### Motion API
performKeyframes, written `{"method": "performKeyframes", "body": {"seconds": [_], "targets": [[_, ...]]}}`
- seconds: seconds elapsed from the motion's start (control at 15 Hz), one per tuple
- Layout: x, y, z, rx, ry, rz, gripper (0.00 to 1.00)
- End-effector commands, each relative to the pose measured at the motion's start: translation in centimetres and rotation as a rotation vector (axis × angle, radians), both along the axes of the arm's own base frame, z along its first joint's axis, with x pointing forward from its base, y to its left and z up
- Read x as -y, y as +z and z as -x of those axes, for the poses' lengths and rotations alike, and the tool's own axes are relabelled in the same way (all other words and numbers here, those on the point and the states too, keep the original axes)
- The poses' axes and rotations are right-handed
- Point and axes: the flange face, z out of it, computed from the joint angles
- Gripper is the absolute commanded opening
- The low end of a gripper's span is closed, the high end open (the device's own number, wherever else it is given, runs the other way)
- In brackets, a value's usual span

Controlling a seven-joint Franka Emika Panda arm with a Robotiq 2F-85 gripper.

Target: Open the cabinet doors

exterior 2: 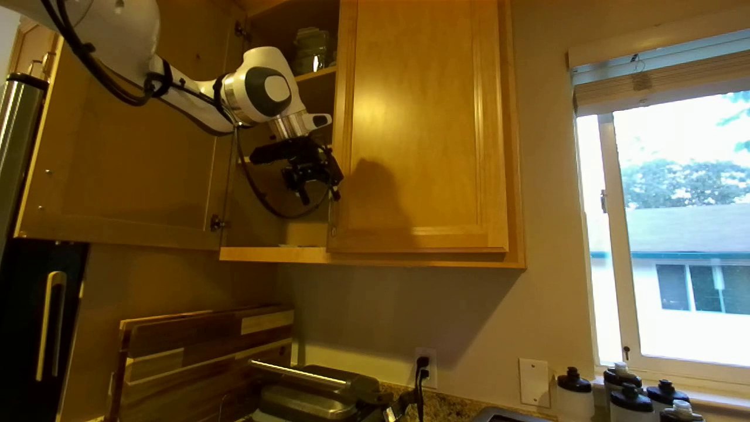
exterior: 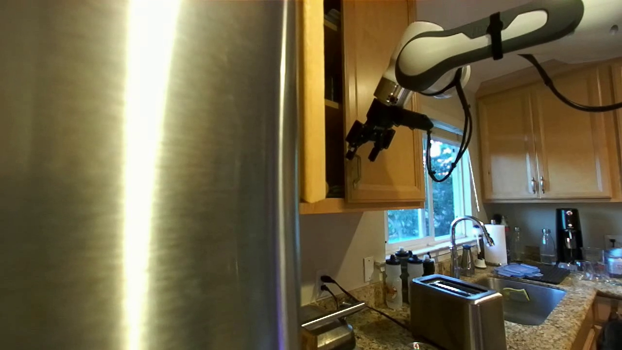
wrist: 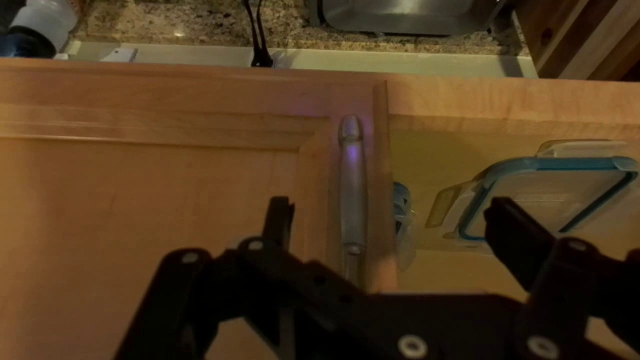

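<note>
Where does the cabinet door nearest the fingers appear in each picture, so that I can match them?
In an exterior view: cabinet door at top centre, right of the fridge.
In an exterior view: cabinet door at upper centre, left of the window.
In the wrist view: cabinet door at left, handle near the middle.
Shared landmark: black plugs, in all views.

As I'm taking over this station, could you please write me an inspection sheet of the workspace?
Surface: granite counter, partly in view.
Job's things: one door of the cabinet open; other door looks shut, handle outward.
Clutter: toaster, bottles, grill and boards at the counter; box inside the cabinet.
Hand: open, fingers on either side of the handle in the wrist view; contact cannot be told.
Cables: arm cable hanging slack; plugs in the outlet.
Surroundings: fridge, window, sink.
</note>
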Motion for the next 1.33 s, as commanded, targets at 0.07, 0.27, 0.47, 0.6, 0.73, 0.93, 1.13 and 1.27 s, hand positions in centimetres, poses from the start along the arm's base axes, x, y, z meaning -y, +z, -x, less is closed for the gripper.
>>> {"method": "performKeyframes", "body": {"seconds": [0.07, 0.27, 0.47, 0.6, 0.73, 0.93, 1.13, 1.27], "targets": [[0.3, -1.3, -1.6, -0.001, 0.021, 0.093, 0.73], [0.2, -1.9, -1.9, -0.018, 0.029, 0.114, 0.60], [0.3, -1.9, -1.8, -0.020, 0.023, 0.122, 0.41], [0.3, -1.9, -1.7, -0.016, 0.023, 0.128, 0.28], [0.4, -1.9, -1.7, -0.005, 0.023, 0.130, 0.15], [0.7, -1.9, -1.8, 0.004, 0.020, 0.131, 0.06], [1.2, -2.2, -1.8, -0.012, 0.002, 0.133, 0.10], [2.4, -2.4, -1.4, -0.021, -0.039, 0.130, 0.10]]}}
